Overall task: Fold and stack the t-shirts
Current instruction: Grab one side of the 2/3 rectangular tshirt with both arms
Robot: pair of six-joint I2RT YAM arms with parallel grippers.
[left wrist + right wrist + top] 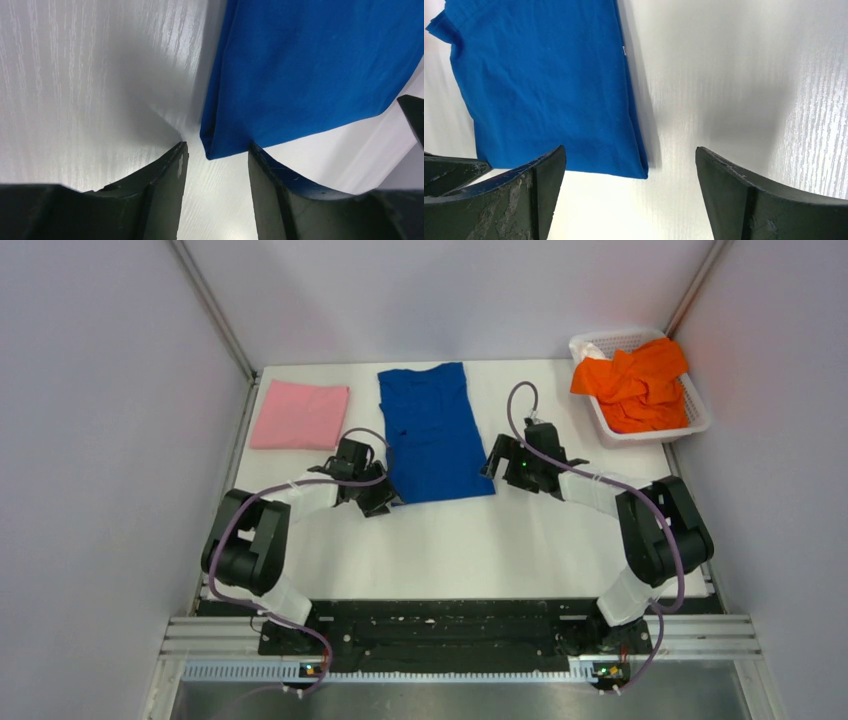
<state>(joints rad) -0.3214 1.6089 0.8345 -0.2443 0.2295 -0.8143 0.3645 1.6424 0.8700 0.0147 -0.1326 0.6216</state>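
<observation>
- Blue t-shirt (435, 435) lies mid-table; a white fleck at its edge is unreadable.
- Left gripper (216, 150) and right gripper (631, 150) both gape, each at a near corner, clamping nothing.

Royal-blue tee (435, 430) lies flat btwn the two grippers, folded lengthwise into a long strip w/ neck end far from them. Its near-L corner sits right at the mouth of the left gripper (380, 502), and its near-R corner is just ahead of the right gripper (492, 465). Pink tee (300, 415) is a neat flat folded rectangle beyond and outboard of the left gripper, while the orange tee (635, 385) is crumpled, unfolded, heaped in the basket (650, 435) beyond and outboard of the right gripper, well apart from it.
</observation>
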